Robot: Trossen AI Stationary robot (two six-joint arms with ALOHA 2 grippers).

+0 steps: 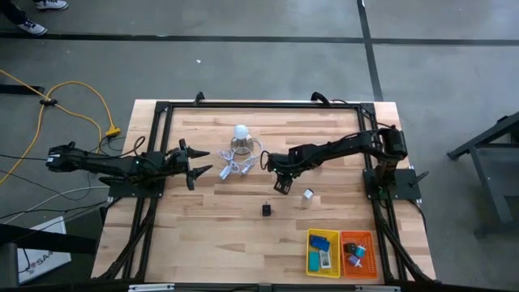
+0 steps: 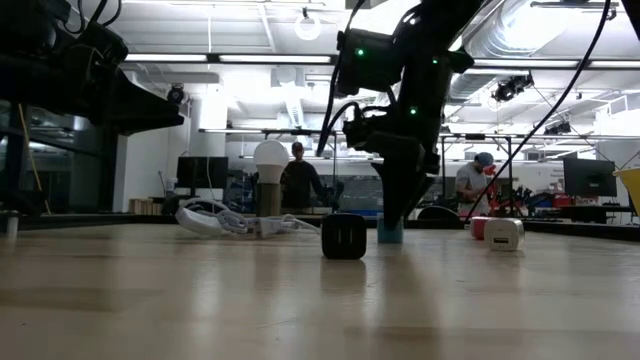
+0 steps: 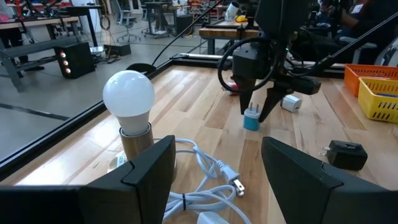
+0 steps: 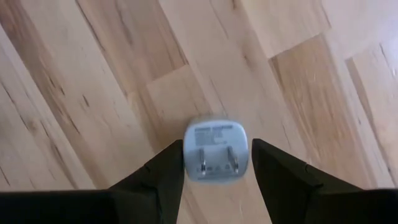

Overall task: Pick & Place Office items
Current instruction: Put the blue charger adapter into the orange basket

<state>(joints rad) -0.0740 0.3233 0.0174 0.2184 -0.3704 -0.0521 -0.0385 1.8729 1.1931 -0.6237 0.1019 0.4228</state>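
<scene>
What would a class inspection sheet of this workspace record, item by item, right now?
Surface: wooden table, mostly bare.
Job's things: blue plug adapter between right gripper's fingers; black adapter; white adapter; more in yellow tray and orange tray.
Clutter: bulb lamp.
Grippers: right gripper straddles blue adapter, open; left gripper open, idle.
Cables: lamp's white cord; yellow floor cable.
Surroundings: two people beyond.

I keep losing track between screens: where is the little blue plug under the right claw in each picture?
High view: hidden beneath the right claw, table centre.
Low view: blue plug stands behind the black plug.
Left wrist view: between the far claw's fingers.
Right wrist view: centre, prongs up, between the fingers.
Shared landmark: the bulb.
</scene>
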